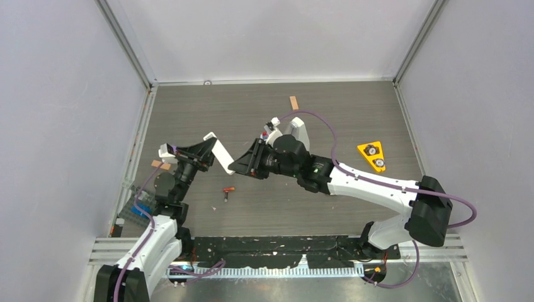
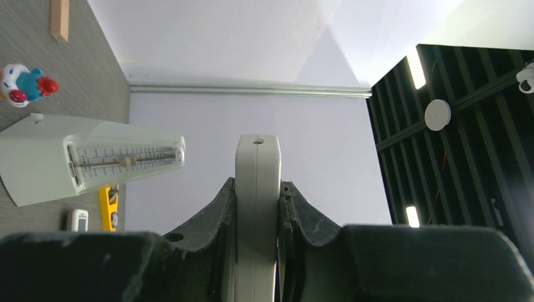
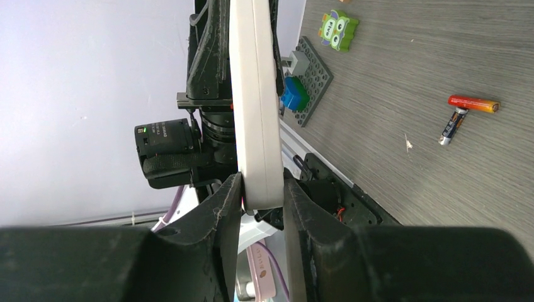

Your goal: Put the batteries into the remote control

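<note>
**A:** Where is the remote (image 1: 220, 151)?

**B:** Off the worktop (image 1: 352, 107), in the air over its left-middle part. It slants between the two arms, one end to each.

**A:** How do the left jaws stand?

**B:** Clamped on it. In the left wrist view the remote (image 2: 257, 182) sits edge-on between the black fingers (image 2: 214, 214), which press on both flat faces. Its end sticks out past them.

**A:** And the right jaws?

**B:** Closed on the other end. In the right wrist view the fingers (image 3: 220, 207) touch the remote (image 3: 255, 94) on both faces, just at its tip. The bar runs away from them to the left arm's wrist.

**A:** The batteries (image 1: 227, 192)?

**B:** Two show, lying on the worktop near its middle, a little toward the near edge, below the raised remote. One is red-orange (image 3: 473, 104). The dark one (image 3: 452, 124) lies at an angle, with one end close against the red-orange one; I cannot tell if they touch.

**A:** What else is there?

**B:** A metronome (image 1: 301, 133) stands upright just beyond the right wrist, toward the far edge. A yellow triangle (image 1: 373, 156) sits near the right edge. A grey brick plate (image 3: 312, 75) with a blue brick (image 3: 294, 97) lies by the left edge, and a green owl toy (image 3: 338, 28) is near it.
</note>
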`<state>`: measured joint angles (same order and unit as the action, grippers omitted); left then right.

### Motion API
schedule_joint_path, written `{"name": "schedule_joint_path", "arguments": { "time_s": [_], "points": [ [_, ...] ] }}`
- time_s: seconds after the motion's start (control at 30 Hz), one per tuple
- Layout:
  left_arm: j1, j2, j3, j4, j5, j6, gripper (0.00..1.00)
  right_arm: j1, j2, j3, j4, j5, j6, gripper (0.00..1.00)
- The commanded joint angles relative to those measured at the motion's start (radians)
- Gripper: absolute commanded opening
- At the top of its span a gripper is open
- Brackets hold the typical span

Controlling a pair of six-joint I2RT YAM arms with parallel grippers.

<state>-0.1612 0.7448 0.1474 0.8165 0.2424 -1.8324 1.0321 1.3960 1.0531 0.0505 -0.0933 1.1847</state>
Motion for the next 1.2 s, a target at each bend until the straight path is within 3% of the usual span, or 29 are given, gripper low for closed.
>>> {"name": "schedule_joint_path", "arguments": {
  "time_s": [0.0,0.67,0.9,1.17],
  "points": [
    [-0.026,-0.075,0.015,0.028,0.130,0.014,0.00,-0.011,0.047,0.033,0.037,0.034,-0.009,0.23],
    [-0.026,-0.160,-0.005,-0.037,0.239,0.061,0.00,-0.047,0.133,0.039,0.070,-0.004,0.067,0.38],
    [-0.026,-0.174,-0.001,-0.042,0.250,0.091,0.00,-0.070,0.128,0.011,0.101,-0.013,0.086,0.38],
    [-0.026,-0.143,0.039,-0.085,0.213,0.080,0.00,-0.072,0.101,0.029,0.067,-0.022,-0.012,0.52]
  ]
}}
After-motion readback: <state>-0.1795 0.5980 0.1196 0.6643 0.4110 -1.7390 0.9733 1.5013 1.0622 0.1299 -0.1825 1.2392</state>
